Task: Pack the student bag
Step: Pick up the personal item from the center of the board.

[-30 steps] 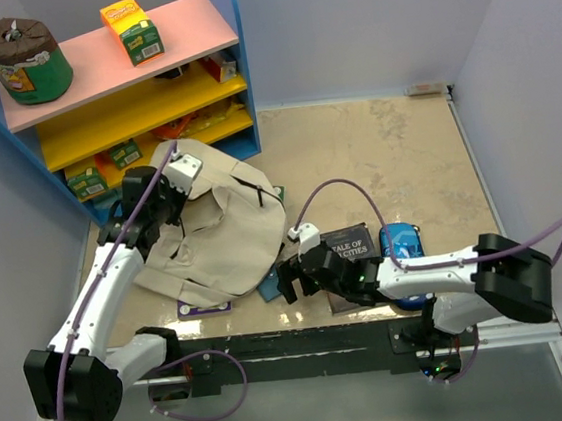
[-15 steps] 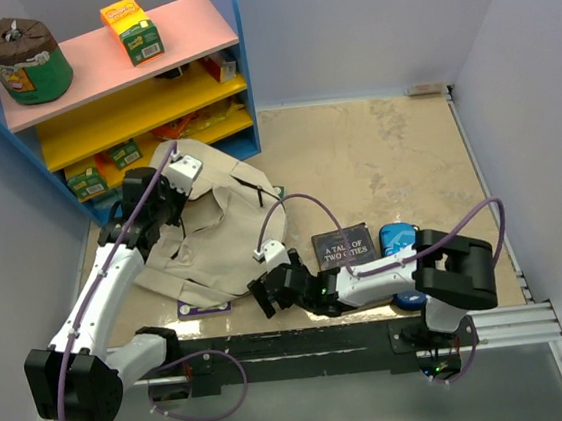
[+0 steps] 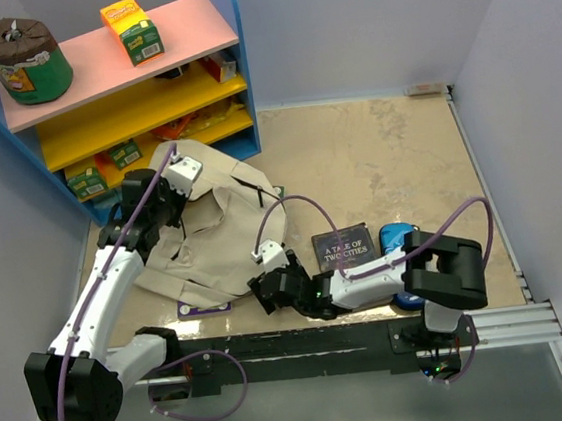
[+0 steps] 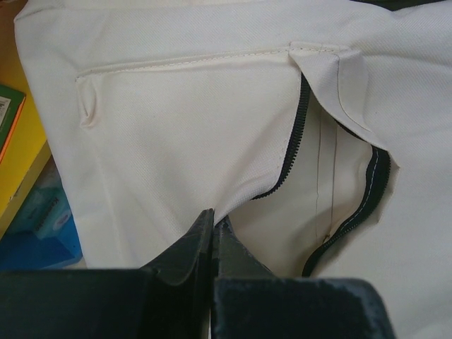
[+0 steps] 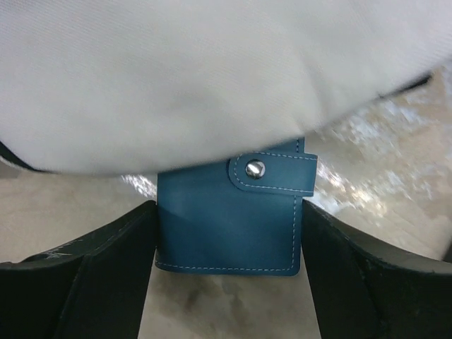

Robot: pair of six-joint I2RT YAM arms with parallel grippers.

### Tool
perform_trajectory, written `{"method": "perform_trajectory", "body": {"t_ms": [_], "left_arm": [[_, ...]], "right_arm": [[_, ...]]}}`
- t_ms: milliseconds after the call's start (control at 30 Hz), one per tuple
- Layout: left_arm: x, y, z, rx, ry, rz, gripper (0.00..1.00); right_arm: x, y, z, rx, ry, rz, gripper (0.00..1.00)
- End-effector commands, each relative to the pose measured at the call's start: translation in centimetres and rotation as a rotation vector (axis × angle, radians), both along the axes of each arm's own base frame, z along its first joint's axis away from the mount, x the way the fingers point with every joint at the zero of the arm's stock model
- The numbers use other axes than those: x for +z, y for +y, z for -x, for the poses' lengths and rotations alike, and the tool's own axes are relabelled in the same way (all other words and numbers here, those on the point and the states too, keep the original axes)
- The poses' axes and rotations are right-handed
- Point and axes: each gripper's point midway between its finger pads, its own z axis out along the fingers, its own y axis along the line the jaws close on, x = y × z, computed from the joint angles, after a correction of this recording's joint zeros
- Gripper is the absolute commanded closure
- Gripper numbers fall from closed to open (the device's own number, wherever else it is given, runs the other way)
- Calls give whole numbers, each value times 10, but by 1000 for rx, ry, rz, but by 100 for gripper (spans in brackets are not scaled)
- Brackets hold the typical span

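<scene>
Wide-open right gripper [image 3: 268,294] straddling the teal wallet [image 5: 226,226] without pinching, likely lined up to draw it from under the 5 o'clock hem of the student bag [image 3: 218,237]. Farther, toward 10 o'clock, left gripper [image 4: 213,224] clamped on bag fabric, seemingly propping the zipper mouth [image 4: 339,212] open.

Here's the one clear read: white capitals on the dark book [image 3: 343,247], lying at about four o'clock from the middle of the top view, spell "A TALE OF TWO CITIES" over two lines. Up at eleven o'clock, the orange-and-green box [image 3: 131,30] and the wrapped roll [image 3: 26,62] on the pink shelf [image 3: 191,24] both carry printed labels, but that print is too small to make out.
</scene>
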Motion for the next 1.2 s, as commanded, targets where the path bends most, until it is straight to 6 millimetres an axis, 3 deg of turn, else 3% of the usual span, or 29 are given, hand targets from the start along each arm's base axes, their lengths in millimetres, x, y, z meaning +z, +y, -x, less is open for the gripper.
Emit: {"method": "perform_trajectory", "body": {"t_ms": [0, 100, 333, 533, 667, 867, 1033, 1100, 1167], "left_arm": [[18, -3, -5, -9, -67, 34, 100], [16, -4, -6, -11, -59, 41, 100], [17, -6, -9, -8, -52, 50, 100], [15, -9, -10, -15, -38, 64, 100], [15, -15, -9, -38, -26, 82, 100], [17, -37, 1, -137, 24, 163, 100], [16, -49, 15, -221, 66, 192, 100], [12, -52, 22, -258, 89, 188, 100], [9, -55, 27, -296, 101, 183, 100]], "right_arm": [[27, -22, 5, -41, -7, -77, 27], [36, -37, 10, -48, 5, -94, 37], [82, -43, 35, 18, 20, -194, 46], [148, -36, 52, 97, -9, -311, 48], [186, -32, 53, 121, -48, -357, 48], [219, -8, 27, 103, -219, -357, 45], [223, 31, -13, 80, -304, -333, 44], [234, 41, -24, 84, -340, -349, 44], [230, 47, -39, 77, -356, -330, 44]]}}
